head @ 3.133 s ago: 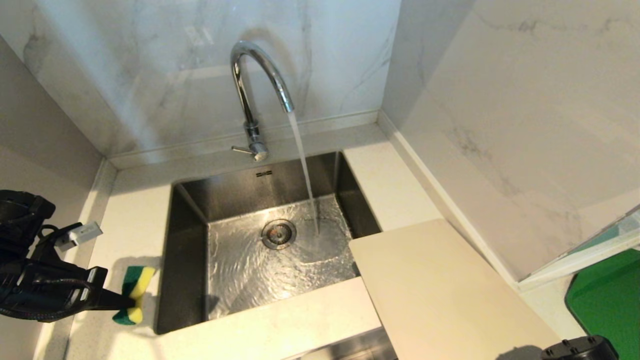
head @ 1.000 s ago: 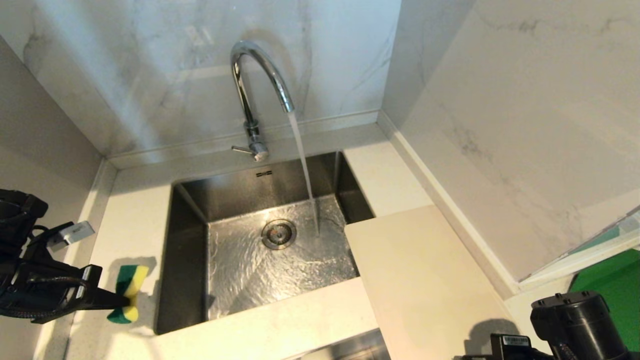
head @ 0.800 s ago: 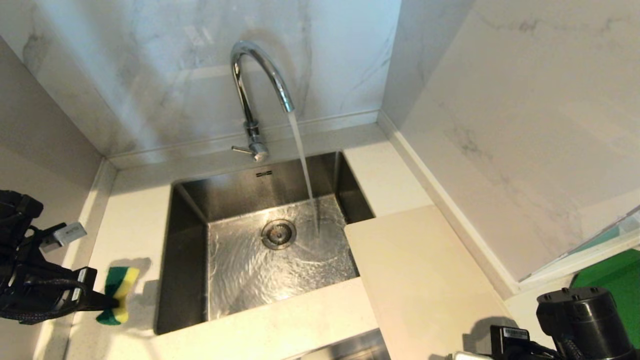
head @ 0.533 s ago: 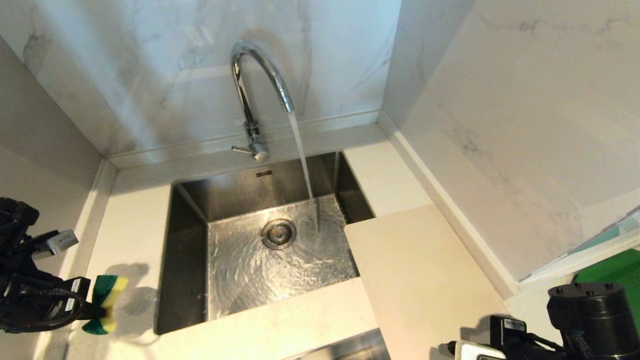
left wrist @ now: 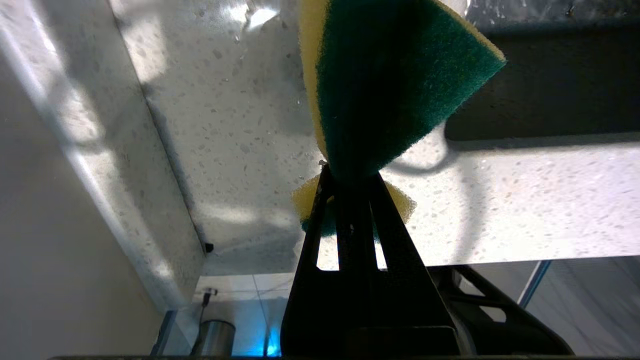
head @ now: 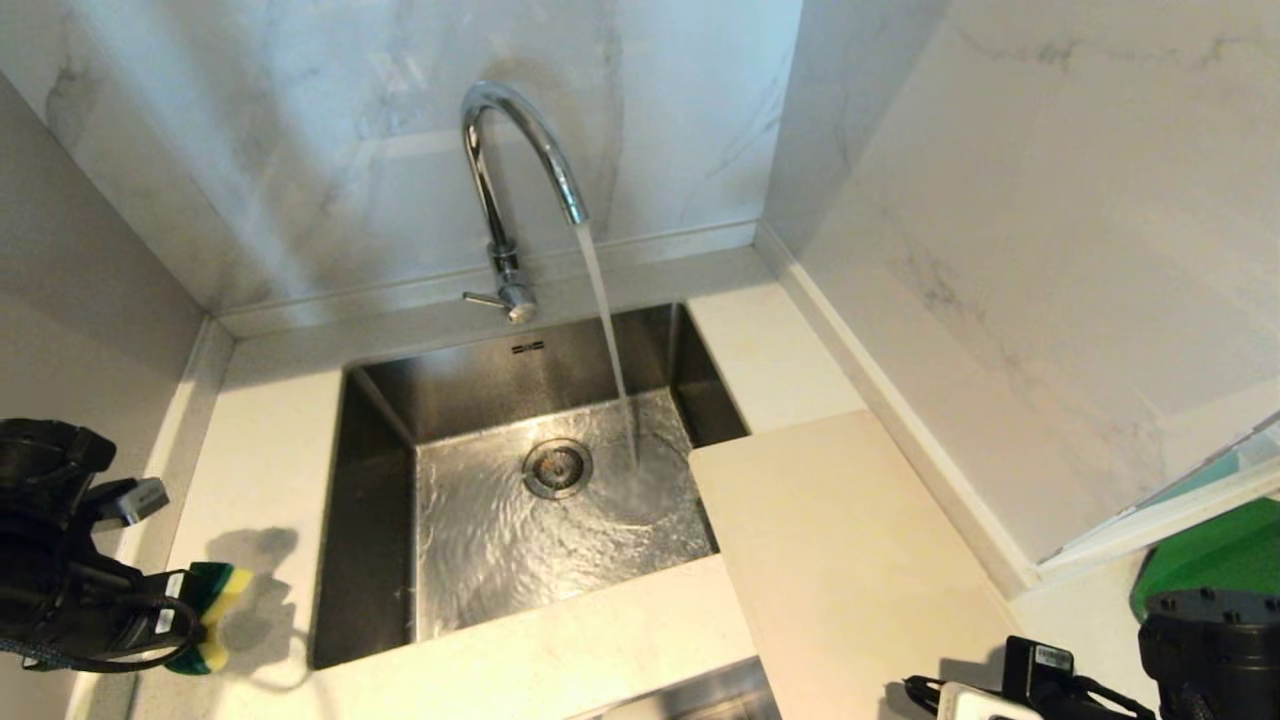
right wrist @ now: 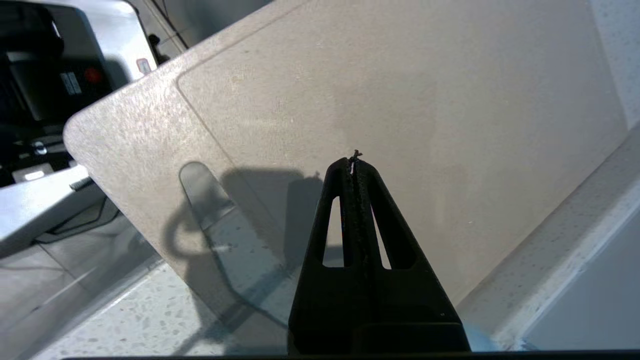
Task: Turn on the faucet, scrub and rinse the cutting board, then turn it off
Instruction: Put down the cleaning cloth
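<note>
The chrome faucet (head: pixel 510 170) runs a stream of water into the sink. The cream cutting board (head: pixel 840 560) lies flat on the counter right of the sink, one corner over the basin. My left gripper (head: pixel 190 628) hangs over the counter left of the sink, shut on a yellow-green sponge (head: pixel 218 605). In the left wrist view the sponge (left wrist: pixel 390 85) fans out beyond the left gripper (left wrist: pixel 350 172). My right gripper (right wrist: pixel 354 161) is shut and empty just above the cutting board (right wrist: pixel 400 90), next to its slot handle (right wrist: pixel 210 210).
The steel sink (head: pixel 380 430) has a round drain (head: pixel 557 467) and rippling water on its floor. Marble walls close in behind and on both sides. A dark green board (head: pixel 1215 555) lies at the far right. The right arm's body (head: pixel 1210 650) fills the lower right corner.
My left gripper has drawn the sponge back to the left and towards the near edge. The right arm has come further into the head view. The board shifted back earlier, then lay still.
</note>
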Controlling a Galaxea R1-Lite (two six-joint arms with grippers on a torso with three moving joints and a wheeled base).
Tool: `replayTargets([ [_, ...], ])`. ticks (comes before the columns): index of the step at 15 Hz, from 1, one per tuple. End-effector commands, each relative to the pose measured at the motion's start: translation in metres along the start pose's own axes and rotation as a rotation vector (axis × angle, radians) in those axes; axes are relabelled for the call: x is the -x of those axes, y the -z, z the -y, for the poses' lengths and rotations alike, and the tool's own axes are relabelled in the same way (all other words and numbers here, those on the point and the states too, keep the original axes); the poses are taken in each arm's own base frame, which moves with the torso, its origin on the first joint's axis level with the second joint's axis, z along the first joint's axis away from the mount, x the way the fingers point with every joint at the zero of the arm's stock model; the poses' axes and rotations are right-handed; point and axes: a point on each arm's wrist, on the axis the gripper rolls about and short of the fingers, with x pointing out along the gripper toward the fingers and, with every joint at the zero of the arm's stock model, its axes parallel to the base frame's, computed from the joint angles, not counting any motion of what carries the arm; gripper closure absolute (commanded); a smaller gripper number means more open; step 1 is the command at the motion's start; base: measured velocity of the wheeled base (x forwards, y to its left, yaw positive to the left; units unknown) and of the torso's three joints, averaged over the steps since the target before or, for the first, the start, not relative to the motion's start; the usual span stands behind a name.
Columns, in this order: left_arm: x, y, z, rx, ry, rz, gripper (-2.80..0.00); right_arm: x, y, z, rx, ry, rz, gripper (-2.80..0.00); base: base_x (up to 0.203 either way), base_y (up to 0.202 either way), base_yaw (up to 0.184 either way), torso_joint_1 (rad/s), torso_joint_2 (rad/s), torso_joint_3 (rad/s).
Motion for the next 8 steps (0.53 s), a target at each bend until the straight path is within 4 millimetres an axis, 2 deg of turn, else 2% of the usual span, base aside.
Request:
replayTargets([
  [1,-0.017,0.002,-0.001,0.005,-0.013,-0.064,0.00,0.008,-0.002,0.002,-0.009,0.049,0.020,0.00,0.000,0.000,0.000,0.000,0.00,0.000],
  [4,-0.018,0.003,-0.001,0.008,-0.009,-0.074,0.00,0.021,-0.008,0.015,-0.061,0.153,0.047,0.00,0.000,0.000,0.000,0.000,0.00,0.000],
  [8,-0.017,0.004,-0.001,0.009,-0.003,-0.068,0.00,0.033,-0.024,0.057,-0.099,0.323,0.098,0.00,0.000,0.000,0.000,0.000,0.00,0.000],
])
